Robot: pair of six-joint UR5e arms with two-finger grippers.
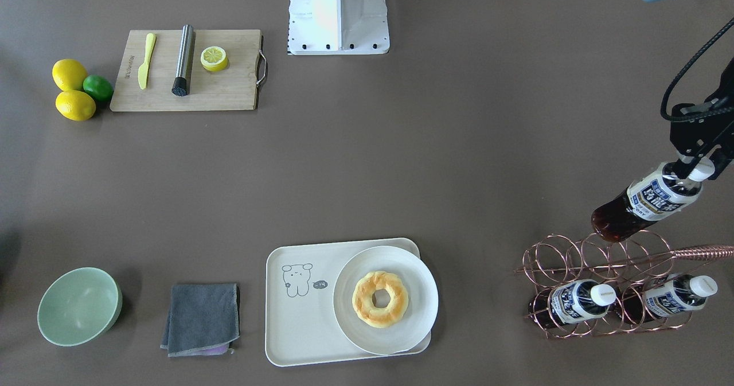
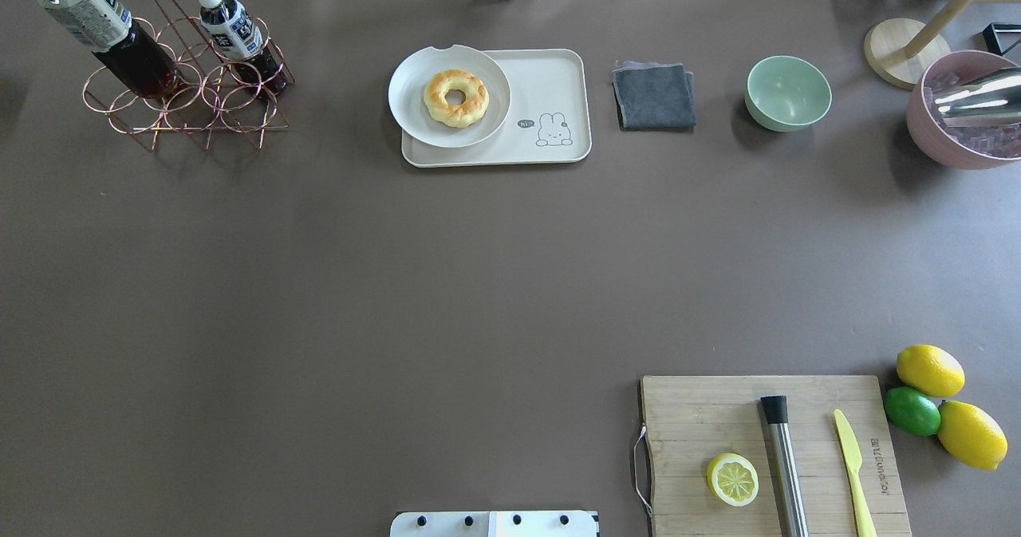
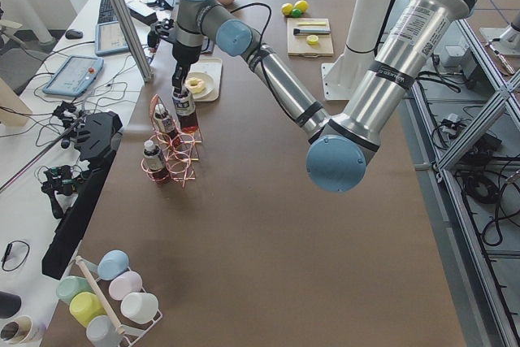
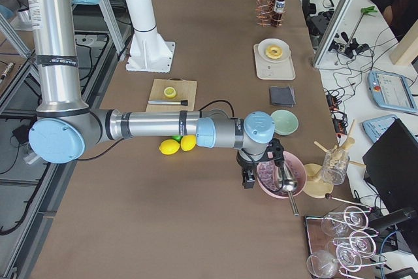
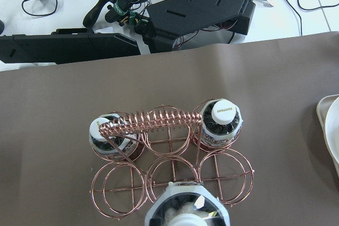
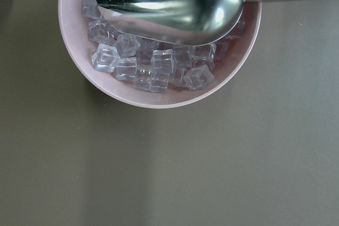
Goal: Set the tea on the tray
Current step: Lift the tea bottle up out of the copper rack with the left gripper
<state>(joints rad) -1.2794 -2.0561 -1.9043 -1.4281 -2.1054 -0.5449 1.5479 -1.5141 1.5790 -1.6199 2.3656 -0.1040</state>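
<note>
My left gripper [image 1: 695,167] is shut on the neck of a tea bottle [image 1: 648,201], just under its white cap. It holds the bottle upright with its base at the top rings of the copper wire rack [image 1: 602,254]. The bottle also shows in the overhead view [image 2: 108,38], and its cap shows at the bottom of the left wrist view [image 5: 185,214]. Two alike bottles [image 1: 579,303] [image 1: 671,297] stand in the rack. The cream tray [image 1: 298,328] with the cartoon lies far to the side. My right gripper [image 4: 247,181] hangs beside a pink bowl; I cannot tell if it is open.
A white plate [image 1: 421,311] with a doughnut [image 1: 380,299] covers half of the tray. A grey cloth [image 1: 202,317] and a green bowl [image 1: 79,305] lie beyond it. The pink bowl [image 2: 949,142] holds ice and a metal scoop. A cutting board [image 1: 229,88], lemons and a lime sit near the robot.
</note>
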